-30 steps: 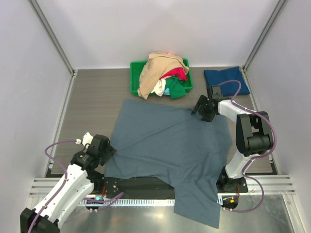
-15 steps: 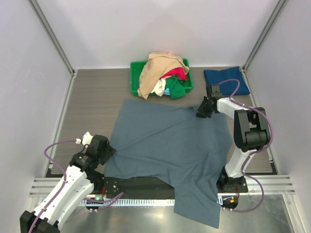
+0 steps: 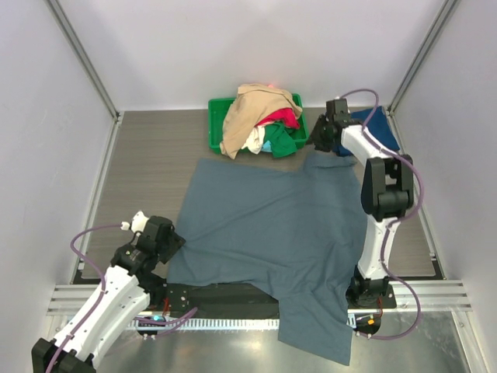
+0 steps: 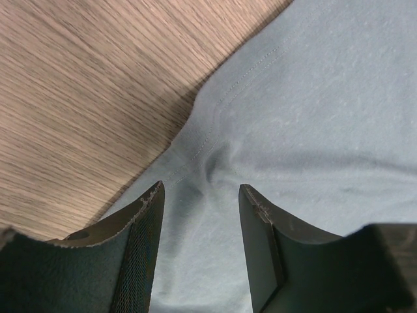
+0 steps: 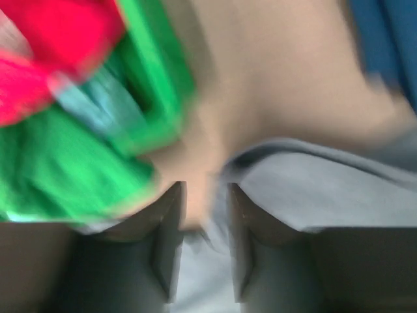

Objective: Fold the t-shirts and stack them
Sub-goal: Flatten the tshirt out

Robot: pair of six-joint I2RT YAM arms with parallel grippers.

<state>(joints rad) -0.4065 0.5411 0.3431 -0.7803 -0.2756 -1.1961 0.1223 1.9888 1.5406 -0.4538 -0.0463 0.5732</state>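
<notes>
Plainly the slate grey-blue t-shirt [image 3: 268,225] is only being spread, not yet folded. It lies open in the middle of the tabletop [image 3: 147,163], with one near-right lobe hanging over the front edge (sleeve or hem, I cannot tell). Its long axis seems to run diagonally, far-left to near-right. The right end effector [image 3: 318,144] sits at the far-right corner, beside the green bin [image 3: 216,124]; blur hides whether its narrow jaws pinch cloth. The left end effector [image 4: 199,195] hovers over the near-left seam, jaws apart. Next, probably, both corners need firm pinches and a squaring pull.
</notes>
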